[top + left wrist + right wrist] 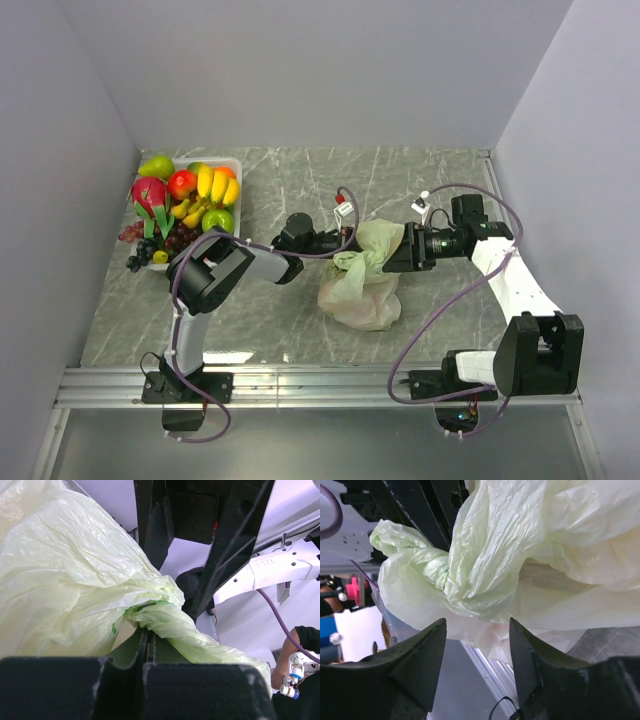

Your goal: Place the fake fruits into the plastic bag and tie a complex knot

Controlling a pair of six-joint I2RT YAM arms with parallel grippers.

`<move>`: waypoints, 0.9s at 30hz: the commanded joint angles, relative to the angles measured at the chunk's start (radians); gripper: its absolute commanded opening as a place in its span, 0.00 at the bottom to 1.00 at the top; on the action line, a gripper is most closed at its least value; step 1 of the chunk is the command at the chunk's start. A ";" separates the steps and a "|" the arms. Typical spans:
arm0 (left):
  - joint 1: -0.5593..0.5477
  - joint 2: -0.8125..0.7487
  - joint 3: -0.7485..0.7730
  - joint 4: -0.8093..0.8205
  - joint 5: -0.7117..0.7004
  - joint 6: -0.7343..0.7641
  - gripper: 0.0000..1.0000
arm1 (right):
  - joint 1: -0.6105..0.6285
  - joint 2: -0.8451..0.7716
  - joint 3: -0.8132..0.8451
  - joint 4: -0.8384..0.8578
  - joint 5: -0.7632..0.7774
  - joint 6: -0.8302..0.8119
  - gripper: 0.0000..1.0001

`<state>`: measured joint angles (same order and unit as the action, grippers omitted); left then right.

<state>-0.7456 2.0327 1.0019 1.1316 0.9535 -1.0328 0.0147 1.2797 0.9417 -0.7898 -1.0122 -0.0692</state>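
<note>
this is looking like a robotics lab test cell: plain white panels are enclosing a grey marble-patterned table on the left, right and far sides, and two arms are sitting bolted to an aluminium rail along its near edge, purple cables trailing.

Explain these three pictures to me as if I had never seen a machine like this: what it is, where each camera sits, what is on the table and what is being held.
These are two robot arms bolted at the near edge of a marble-patterned table. The overhead picture looks down from behind them; the other two come from cameras on each wrist. In the middle lies a pale-green plastic bag. The left gripper has its jaws closed on a twisted part of the bag. The right gripper has its jaws open, the bag just beyond them. At the far left a clear tray holds the fake fruits, bananas, apples, a dragonfruit, with grapes beside it. Whether the bag holds any fruit, I cannot tell.
</note>
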 commanded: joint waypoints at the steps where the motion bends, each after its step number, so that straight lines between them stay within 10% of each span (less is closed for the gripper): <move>1: 0.002 -0.040 0.030 0.039 0.027 0.019 0.01 | -0.009 -0.033 -0.009 0.035 -0.023 0.009 0.57; 16: -0.005 -0.026 0.033 0.036 0.041 0.022 0.01 | 0.022 0.043 0.025 0.334 -0.043 0.216 0.20; 27: -0.017 -0.023 0.030 0.074 0.031 -0.006 0.00 | 0.099 0.046 -0.010 0.422 -0.029 0.293 0.14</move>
<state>-0.7460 2.0327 1.0046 1.1412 0.9703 -1.0359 0.0830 1.3331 0.9276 -0.4454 -1.0313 0.1841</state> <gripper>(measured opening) 0.013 0.141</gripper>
